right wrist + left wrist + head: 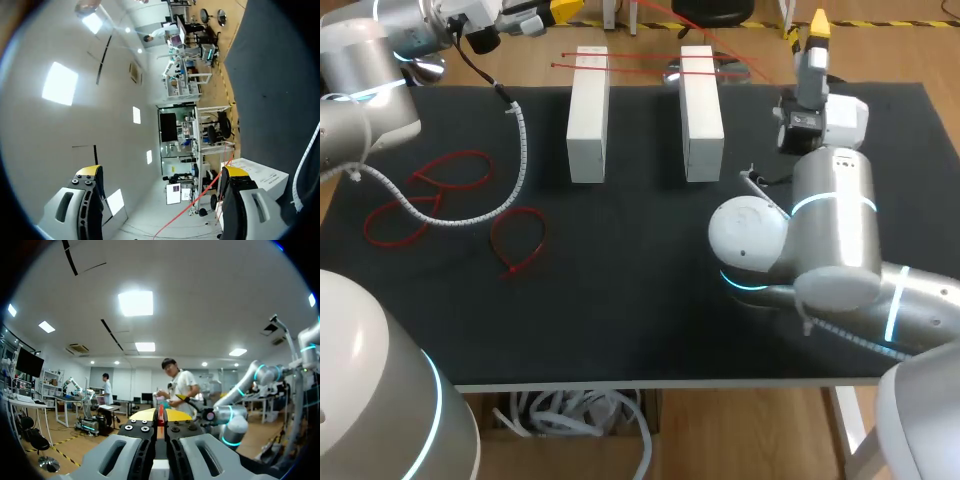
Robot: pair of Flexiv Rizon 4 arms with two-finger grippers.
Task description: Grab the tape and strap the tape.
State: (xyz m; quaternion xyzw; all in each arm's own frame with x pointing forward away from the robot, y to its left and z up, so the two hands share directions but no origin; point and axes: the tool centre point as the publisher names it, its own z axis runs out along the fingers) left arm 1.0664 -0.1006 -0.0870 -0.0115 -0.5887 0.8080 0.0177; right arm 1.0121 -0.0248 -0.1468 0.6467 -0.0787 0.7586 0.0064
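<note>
The head view's edge cropped the left gripper (558,12). Its fingers (141,430) hid only part of the pinched red tie (161,415).

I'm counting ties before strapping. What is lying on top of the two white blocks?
Two straight red ties lie across the far ends of both blocks, bridging the gap between them. Anything under the blocks is covered and cannot be seen.

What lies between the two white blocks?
Head view: bare black mat; thin red ties bridge the gap, resting on the left block and right block.
</note>
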